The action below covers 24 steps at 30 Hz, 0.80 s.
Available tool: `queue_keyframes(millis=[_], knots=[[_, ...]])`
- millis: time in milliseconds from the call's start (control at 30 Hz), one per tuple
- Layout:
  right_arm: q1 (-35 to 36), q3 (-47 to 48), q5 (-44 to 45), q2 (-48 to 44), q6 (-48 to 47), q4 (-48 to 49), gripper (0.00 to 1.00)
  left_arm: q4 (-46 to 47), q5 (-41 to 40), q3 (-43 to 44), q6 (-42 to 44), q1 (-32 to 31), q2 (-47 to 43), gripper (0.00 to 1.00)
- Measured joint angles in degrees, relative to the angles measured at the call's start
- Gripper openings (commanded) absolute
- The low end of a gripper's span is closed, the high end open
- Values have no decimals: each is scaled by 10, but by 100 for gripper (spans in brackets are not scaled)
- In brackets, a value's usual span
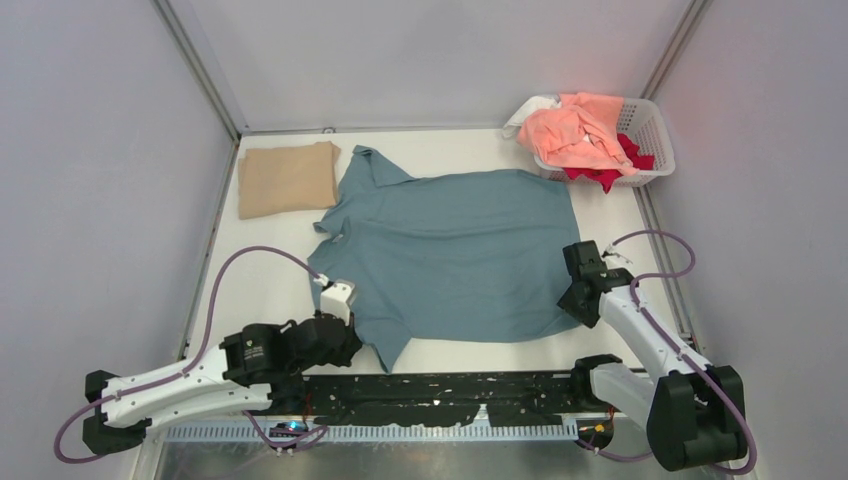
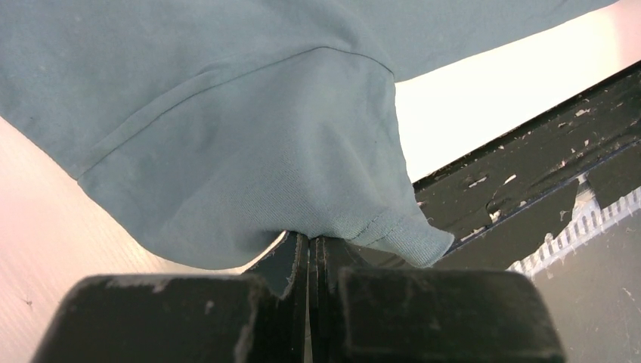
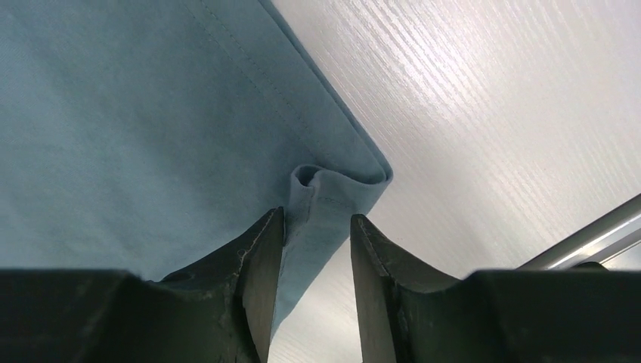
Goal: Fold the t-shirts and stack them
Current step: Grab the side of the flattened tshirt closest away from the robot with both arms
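Note:
A teal-blue t-shirt (image 1: 450,250) lies spread flat in the middle of the table, collar to the left. My left gripper (image 1: 347,338) is shut on its near sleeve (image 2: 249,151) by the front edge; in the left wrist view the jaws (image 2: 311,243) are closed with the cloth pinched at their tips. My right gripper (image 1: 580,302) is at the shirt's near right hem corner (image 3: 332,189). It is open, and the puckered corner lies between the fingers (image 3: 317,221). A folded tan t-shirt (image 1: 288,178) lies at the back left.
A white lattice basket (image 1: 655,125) at the back right holds peach-pink (image 1: 575,135), red (image 1: 608,175) and white (image 1: 528,112) shirts. A black strip (image 1: 450,390) runs along the near table edge. Grey walls close in both sides.

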Motion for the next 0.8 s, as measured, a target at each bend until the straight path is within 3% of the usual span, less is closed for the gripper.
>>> queue_keyframes(millis=[267, 433, 533, 800], knots=[[0, 4, -1, 24, -3, 7, 36, 0, 0, -5, 0, 0, -5, 0], [0, 4, -1, 44, -9, 11, 14, 0, -1, -8, -1, 0, -8, 0], [0, 4, 2, 34, -11, 11, 6, 0, -3, -8, -3, 0, -13, 0], [0, 5, 11, -31, -14, 0, 6, 0, -54, 0, 5, 1, -18, 0]])
